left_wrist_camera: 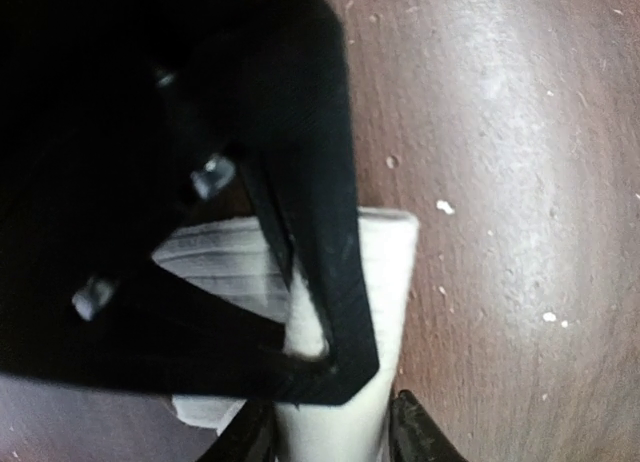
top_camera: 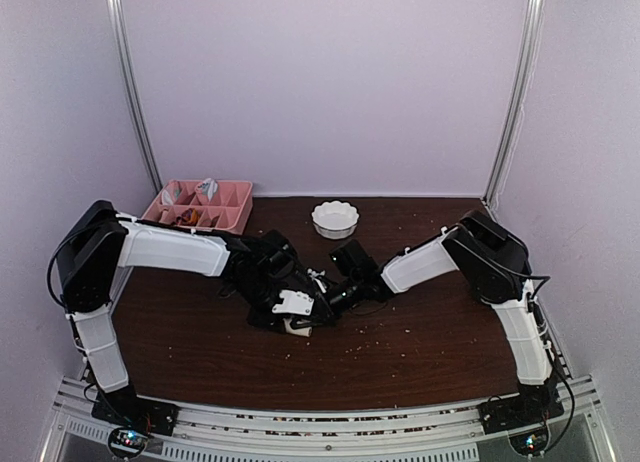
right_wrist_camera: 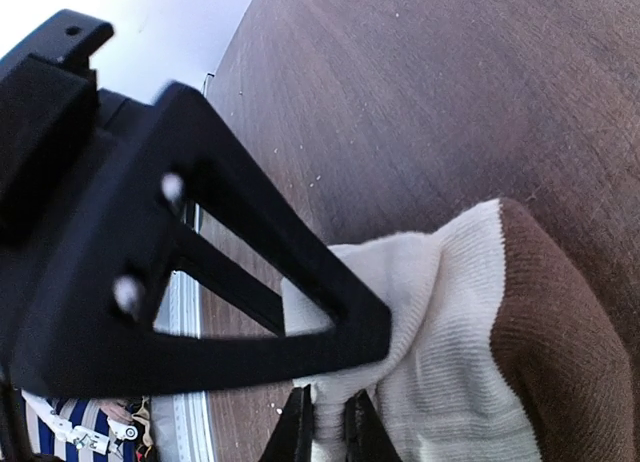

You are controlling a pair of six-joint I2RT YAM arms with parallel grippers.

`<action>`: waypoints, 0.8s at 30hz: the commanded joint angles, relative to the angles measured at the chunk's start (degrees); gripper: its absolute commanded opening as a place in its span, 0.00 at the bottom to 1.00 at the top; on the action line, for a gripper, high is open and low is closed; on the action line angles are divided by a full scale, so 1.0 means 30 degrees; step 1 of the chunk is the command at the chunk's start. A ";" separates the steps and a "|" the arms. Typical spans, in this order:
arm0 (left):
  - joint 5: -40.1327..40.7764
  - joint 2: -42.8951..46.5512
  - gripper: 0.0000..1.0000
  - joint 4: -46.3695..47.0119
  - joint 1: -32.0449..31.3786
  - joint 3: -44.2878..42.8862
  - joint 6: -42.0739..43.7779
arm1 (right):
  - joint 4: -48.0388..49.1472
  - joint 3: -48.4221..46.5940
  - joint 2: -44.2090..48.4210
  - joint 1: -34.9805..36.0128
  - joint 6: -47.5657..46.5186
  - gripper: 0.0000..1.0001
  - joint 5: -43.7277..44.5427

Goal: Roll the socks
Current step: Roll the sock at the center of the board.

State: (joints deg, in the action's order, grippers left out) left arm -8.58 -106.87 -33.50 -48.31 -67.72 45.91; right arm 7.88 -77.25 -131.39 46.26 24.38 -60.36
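Cream ribbed fabric is filling the gap between the jaws of the left gripper (left_wrist_camera: pixel 330 440): this is the cream sock (left_wrist_camera: pixel 385 282), and in the left wrist view it is lying as a flat band whose long axis is running straight out from between the fingertips and away from them, ending in a squared, folded edge well ahead of the jaws. A second ribbed layer is spreading out to one side of that band, under the gripper's frame. The left jaws are standing part-way apart, with the band touching both fingertips and held between them. The right gripper (right_wrist_camera: pixel 328 437) is coming at the same sock from the other side; its jaws are pressed almost together, pinching a thin gathered fold of the cream fabric. From that pinch the sock is bulging outward and to the side of the jaws, its dark brown patch (right_wrist_camera: pixel 550 352) sitting at the end farthest from the right fingertips. The sock is resting on the brown wooden table (left_wrist_camera: pixel 520 182), which is showing pale specks just beyond both pairs of jaws
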 commanded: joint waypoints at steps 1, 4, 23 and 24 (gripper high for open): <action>-0.0100 -0.1284 0.29 -0.0665 0.0137 -0.1081 -0.0113 | -0.3615 0.2066 -0.1466 -0.0134 0.0255 0.00 0.3227; -0.0383 -0.2039 0.11 -0.1556 0.0179 -0.1815 -0.0040 | -0.2107 0.2895 -0.0544 -0.0134 0.0909 0.13 0.3746; -0.1543 -0.5651 0.07 -0.7465 0.0949 -0.5328 -0.0823 | 0.5286 0.9997 0.5616 -0.0597 0.0912 0.44 0.7187; -0.1624 -0.5758 0.07 -0.7665 0.0950 -0.5486 -0.0779 | 0.5269 1.0283 0.5938 -0.0669 0.0587 0.44 0.7432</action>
State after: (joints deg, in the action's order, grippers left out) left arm -17.96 -119.57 -48.34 -47.22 -85.03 45.84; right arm 27.99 -50.81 -115.11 44.69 29.65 -45.50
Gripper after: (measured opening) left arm 0.096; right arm 0.434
